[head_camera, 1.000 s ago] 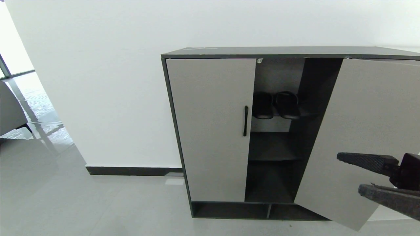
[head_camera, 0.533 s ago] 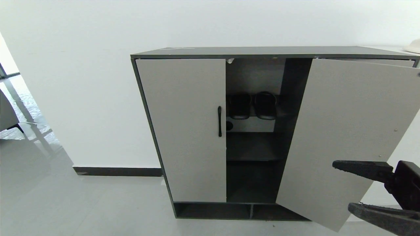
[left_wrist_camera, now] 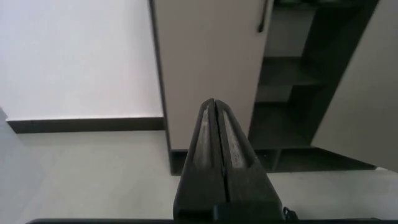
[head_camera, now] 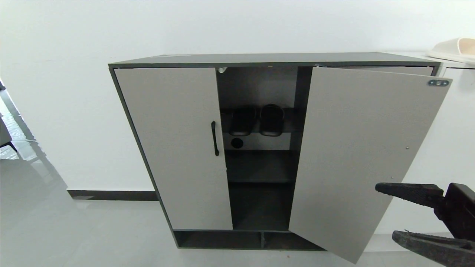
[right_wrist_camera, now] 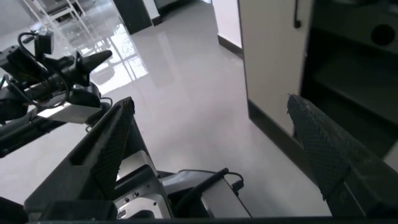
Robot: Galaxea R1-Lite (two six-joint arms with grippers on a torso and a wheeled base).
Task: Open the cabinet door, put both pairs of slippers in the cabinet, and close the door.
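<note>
Camera swung right; right pincer (head_camera: 385,211) gapes near cabinet door (head_camera: 363,155); slippers (head_camera: 256,120) seemingly shelved.

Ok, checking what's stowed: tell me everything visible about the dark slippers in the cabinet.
The dark slippers are one black, matte pair lying side by side on the upper shelf, seen between the shut left door and the open right door. Only the shelf touches them; whether they touch each other is unclear.

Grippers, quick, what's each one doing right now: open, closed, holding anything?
Left black gripper: jaws closed, holding nothing.
Right black gripper: jaws open, holding nothing.
</note>
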